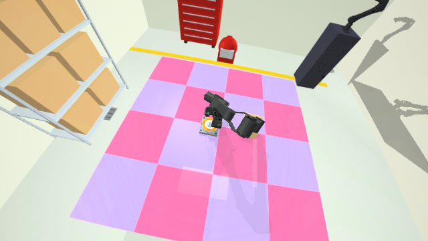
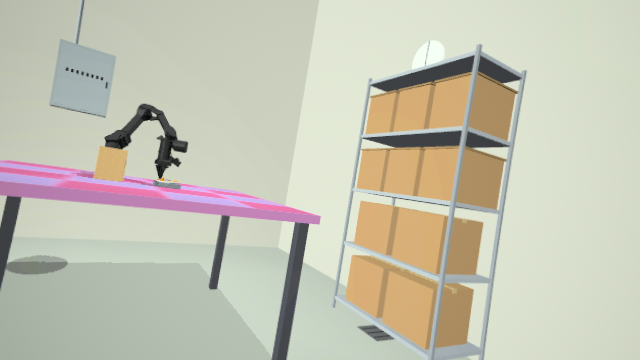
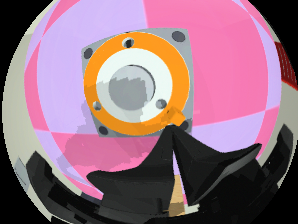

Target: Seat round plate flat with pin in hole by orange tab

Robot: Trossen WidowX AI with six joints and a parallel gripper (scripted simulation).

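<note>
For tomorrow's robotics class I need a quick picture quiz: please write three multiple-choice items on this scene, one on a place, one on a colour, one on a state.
1. Where do the fingertips of the gripper stand?
A. at the plate's orange tab
B. over the tan box
C. off the table's edge

2. What colour is the ring of the round plate?
A. green
B. orange
C. blue

3. How do the fingers stand?
A. wide open
B. shut on the plate
C. shut, with nothing between them

Answers:
1 A, since the wrist view shows the dark tips meeting at the tab on the plate's rim.
2 B, since an orange ring surrounds the pale middle on the grey base.
3 C, since the two fingers run together to one point beside the plate, not around it.
</note>
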